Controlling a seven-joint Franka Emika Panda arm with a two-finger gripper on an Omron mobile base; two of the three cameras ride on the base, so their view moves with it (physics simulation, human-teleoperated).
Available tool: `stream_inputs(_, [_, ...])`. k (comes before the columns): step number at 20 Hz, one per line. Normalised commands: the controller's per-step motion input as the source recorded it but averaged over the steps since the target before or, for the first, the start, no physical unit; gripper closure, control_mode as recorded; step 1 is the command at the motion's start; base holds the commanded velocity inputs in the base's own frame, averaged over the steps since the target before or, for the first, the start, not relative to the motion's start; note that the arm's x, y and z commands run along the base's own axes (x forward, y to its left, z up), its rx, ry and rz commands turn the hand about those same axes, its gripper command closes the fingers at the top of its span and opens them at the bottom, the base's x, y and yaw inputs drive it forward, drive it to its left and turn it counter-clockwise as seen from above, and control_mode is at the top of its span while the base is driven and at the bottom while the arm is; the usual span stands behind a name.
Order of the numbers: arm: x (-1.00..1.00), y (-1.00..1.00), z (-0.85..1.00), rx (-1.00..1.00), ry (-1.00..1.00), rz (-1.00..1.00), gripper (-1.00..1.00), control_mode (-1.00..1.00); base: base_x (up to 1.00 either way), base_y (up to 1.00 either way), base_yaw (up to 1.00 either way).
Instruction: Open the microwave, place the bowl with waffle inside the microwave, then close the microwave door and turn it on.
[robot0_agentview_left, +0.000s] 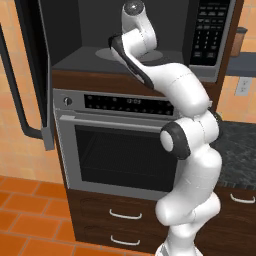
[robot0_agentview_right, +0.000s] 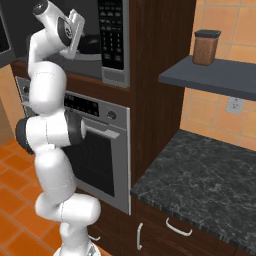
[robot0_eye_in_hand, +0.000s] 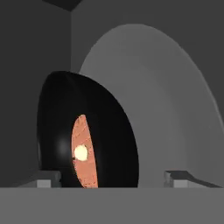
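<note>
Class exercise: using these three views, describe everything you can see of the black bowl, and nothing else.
The bowl is small, round and glossy black, seen in the hand view tilted by the camera's roll, so its opening faces sideways. Inside it lies the orange-tan waffle with a bright highlight. It is inside the dark grey microwave cavity, over the round grey turntable, close ahead of the gripper. The gripper's light finger tips flank its lower rim; whether they touch it cannot be told.

orange tile floor (robot0_agentview_left: 25, 215), dark wood cabinets (robot0_agentview_right: 155, 50), black stone counter (robot0_agentview_right: 210, 170).
</note>
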Motion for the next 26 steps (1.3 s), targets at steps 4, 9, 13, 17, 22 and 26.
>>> stream_inputs(4, [-0.88,0.0,0.0,0.03,-0.64,0.0,-1.0,-1.0,0.0,0.0,0.0])
stream_inputs(9, [-1.0,0.14,-0.04,0.02,-0.27,0.0,-1.0,-1.0,0.0,0.0,0.0])
stream_inputs(13, [-1.0,0.61,0.02,0.0,-0.07,0.0,-1.0,-1.0,0.0,0.0,0.0])
stream_inputs(17, [-1.0,0.93,0.21,-0.02,0.0,0.0,-1.0,-1.0,0.0,0.0,0.0])
stream_inputs(22, [-1.0,0.66,0.08,-0.14,0.05,0.0,-1.0,-1.0,0.0,0.0,0.0])
stream_inputs(26, [-1.0,0.04,-0.21,-0.17,0.16,0.01,-1.0,-1.0,0.0,0.0,0.0])
